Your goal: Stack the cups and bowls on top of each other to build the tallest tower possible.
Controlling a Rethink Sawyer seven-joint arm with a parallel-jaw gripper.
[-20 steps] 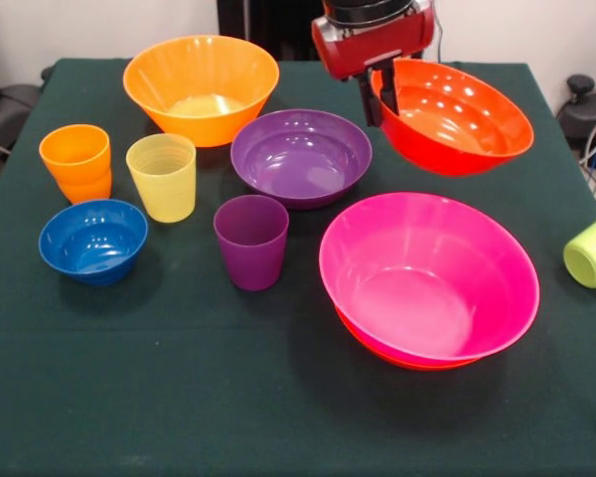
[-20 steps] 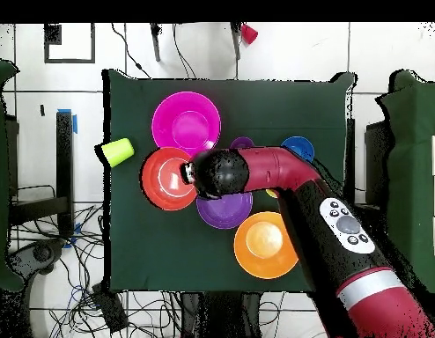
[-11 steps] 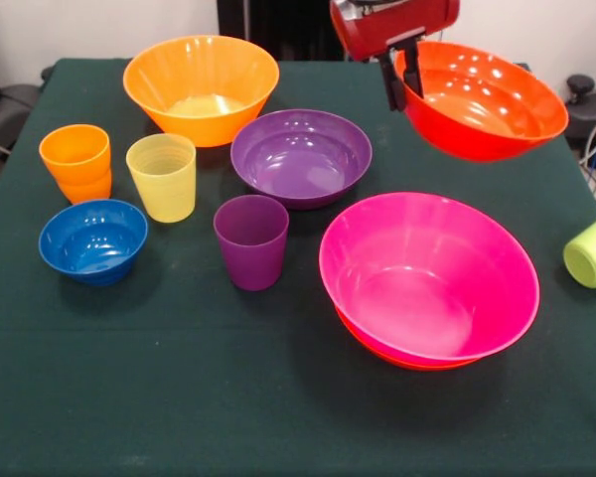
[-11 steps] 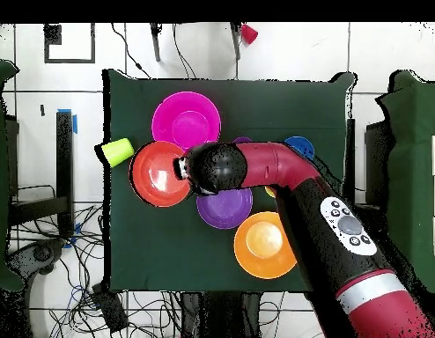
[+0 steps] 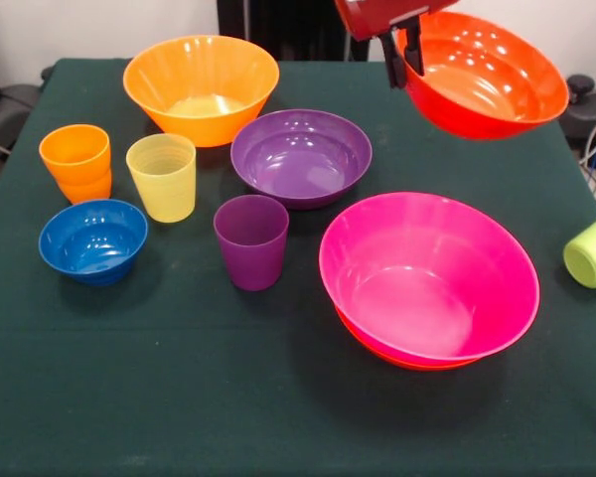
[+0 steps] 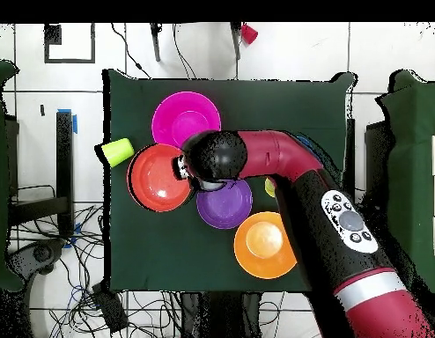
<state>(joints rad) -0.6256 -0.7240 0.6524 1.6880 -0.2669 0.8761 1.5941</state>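
My tool (image 5: 405, 50) is pinching only the rim of the red-orange bowl (image 5: 487, 75), so it may swing or slip out above the table.

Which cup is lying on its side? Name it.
The lime green cup at the table's edge, beside the pink bowl, lies tipped over. The orange, yellow and purple cups all stand upright.

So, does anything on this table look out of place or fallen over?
Yes, one thing: the lime green cup lies on its side at the table's edge, away from the other cups, which stand upright. The red-orange bowl held in the air by the gripper is tilted, not level.
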